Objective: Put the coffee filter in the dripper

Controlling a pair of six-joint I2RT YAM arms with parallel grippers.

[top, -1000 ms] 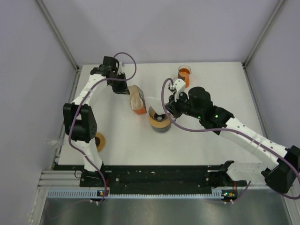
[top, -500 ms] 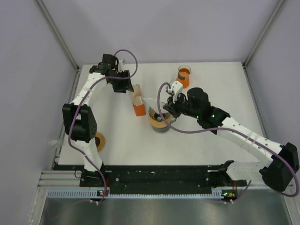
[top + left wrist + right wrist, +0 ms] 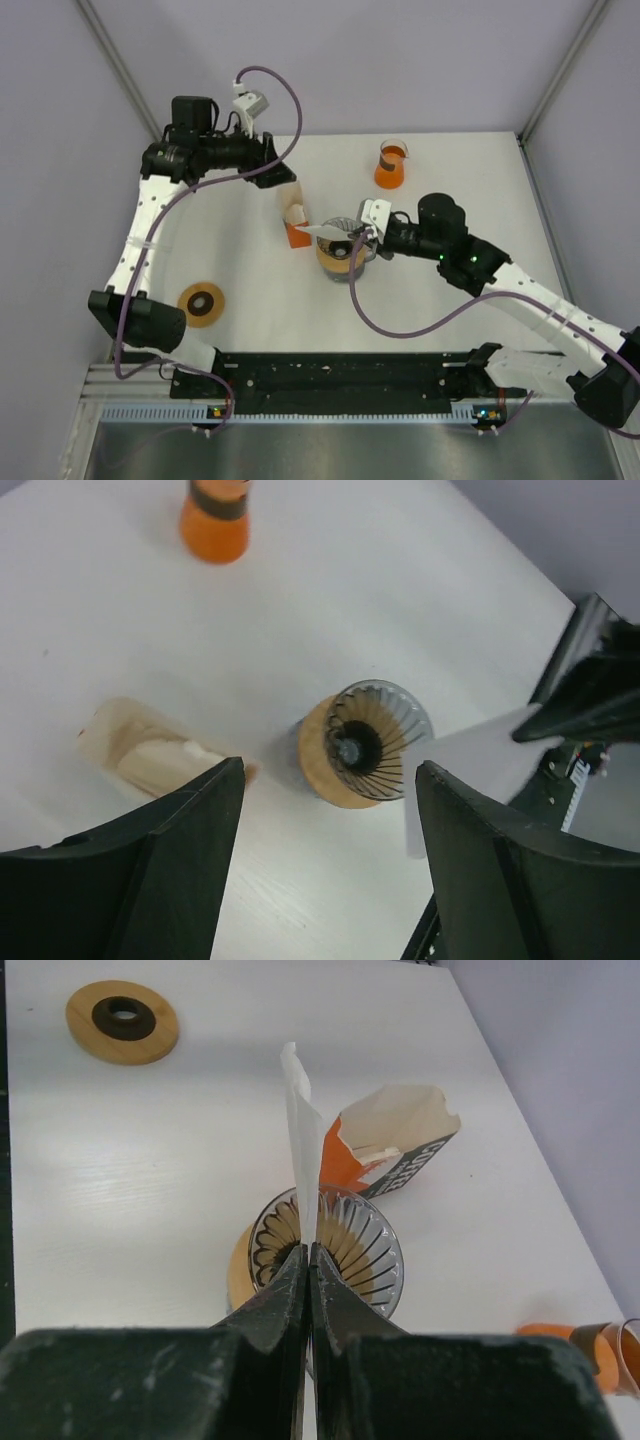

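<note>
The coffee filter [image 3: 325,231], a flat white paper piece, is pinched edge-on in my shut right gripper [image 3: 358,236] just above the dripper [image 3: 340,258]. The dripper is a clear ribbed cone in a tan collar. In the right wrist view the filter [image 3: 300,1140] stands up from the gripper's [image 3: 308,1250] tips, over the dripper's [image 3: 365,1250] mouth. My left gripper [image 3: 280,178] hangs open and empty, raised behind the table's middle. Its wrist view looks down on the dripper [image 3: 365,745] and the filter [image 3: 470,770].
An opened orange carton [image 3: 293,215] with cream paper stands just left of the dripper. An orange beaker [image 3: 391,165] stands at the back. A tan wooden ring [image 3: 201,303] lies at the front left, near the left arm's base.
My left gripper opened, let go of the orange carton and lifted well up. My right gripper kept the filter over the dripper.
</note>
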